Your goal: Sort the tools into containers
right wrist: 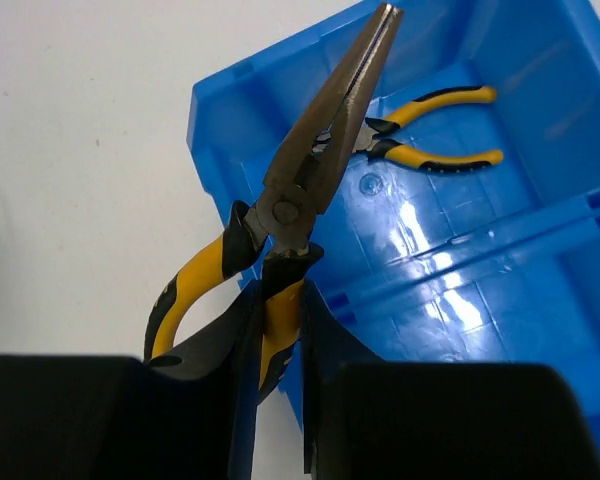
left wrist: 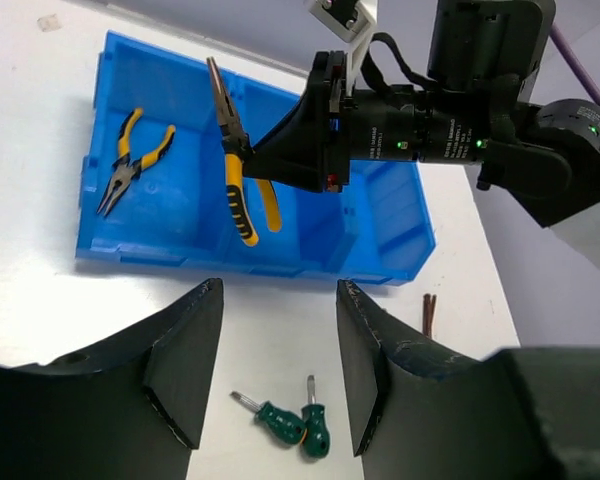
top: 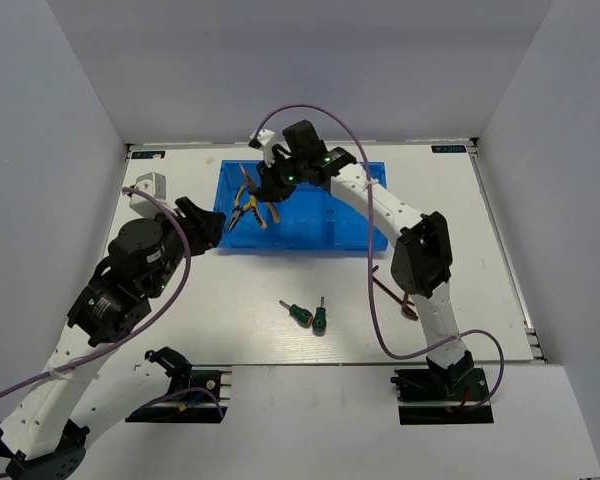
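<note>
Pliers (left wrist: pixel 130 160) with yellow handles lie in the leftmost compartment of the blue bin (left wrist: pixel 180 255). Left arm (top: pixel 140 260): jaws wide and holding nothing, above the tabletop (top: pixel 460 260) near the bin's front left corner. Centre: second pair of pliers (right wrist: pixel 300 190), raised over the bin's left end with the nose tilted upward. Two green-handled screwdrivers (top: pixel 300 314) lie just beside each other on the tabletop in front of the bin. Right arm (top: pixel 380 205): jaws clamped on one handle of the raised pliers. Thin dark hex keys (left wrist: pixel 429 312) lie near this arm.

Lab test cell: white table (top: pixel 230 320), plain grey walls (top: pixel 280 60).
</note>
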Tool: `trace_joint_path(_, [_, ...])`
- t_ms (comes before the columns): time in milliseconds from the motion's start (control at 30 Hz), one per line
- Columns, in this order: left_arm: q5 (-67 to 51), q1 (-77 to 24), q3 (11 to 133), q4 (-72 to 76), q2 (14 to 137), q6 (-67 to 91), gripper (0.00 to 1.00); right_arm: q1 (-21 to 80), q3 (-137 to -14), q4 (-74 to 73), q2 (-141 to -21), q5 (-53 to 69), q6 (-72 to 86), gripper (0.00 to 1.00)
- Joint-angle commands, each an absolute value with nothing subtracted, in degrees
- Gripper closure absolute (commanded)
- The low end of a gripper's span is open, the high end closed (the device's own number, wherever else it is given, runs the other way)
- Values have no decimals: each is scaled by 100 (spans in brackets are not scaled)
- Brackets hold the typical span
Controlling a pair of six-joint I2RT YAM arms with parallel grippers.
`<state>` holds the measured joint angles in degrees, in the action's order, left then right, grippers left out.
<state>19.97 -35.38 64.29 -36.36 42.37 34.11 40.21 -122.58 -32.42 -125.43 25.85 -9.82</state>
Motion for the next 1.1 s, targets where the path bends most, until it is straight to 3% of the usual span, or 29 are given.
trace_joint_path(0, [2153,-3551,6354,-4007,4114,3568,41,4315,-12060,-2156,-12340,1859,-651,100])
trace_joint_path(200, [2215,-3498,6354,-4174,4113,3621,41,4553,-12356,-1679,-13085,451,-308,100])
trace_joint_path(467, [2162,-3498,6302,-4333,3946,3744,41,4649,-12971,-1204,-13771,-465,-746,100])
trace_joint_path(533, [2101,-3498,6302,-4394,3946,3744,41,4650,-12877,-1169,-13878,-710,-861,91])
trace_joint_path(667, [2048,-3498,6249,-4587,3946,3797,41,4632,-12447,-1028,-13537,-423,-836,57])
trace_joint_path(733, [1943,-3498,6249,-4693,4025,3797,41,4640,-12332,-976,-13421,-151,-782,49])
trace_joint_path(833, [1759,-3498,6249,-4746,4184,3797,41,4623,-12348,-1116,-13193,139,-581,46])
trace_joint_path(900, [1575,-3498,6249,-4746,4323,3736,45,4623,-12349,-1256,-12938,132,-475,49])
trace_joint_path(967, [1407,-3498,6188,-4746,4403,3666,52,4614,-12296,-1546,-12561,18,-457,60])
trace_joint_path(1000, [1197,-3498,6135,-4746,4464,3613,62,4579,-12261,-1677,-12455,18,-474,83])
trace_joint_path(1033, [1065,-3498,6074,-4676,4517,3612,69,4553,-11887,-1896,-12289,-165,-509,98])
trace_joint_path(1067, [924,-3498,5986,-4606,4648,3612,77,4509,-11665,-1942,-11678,-358,-545,100])
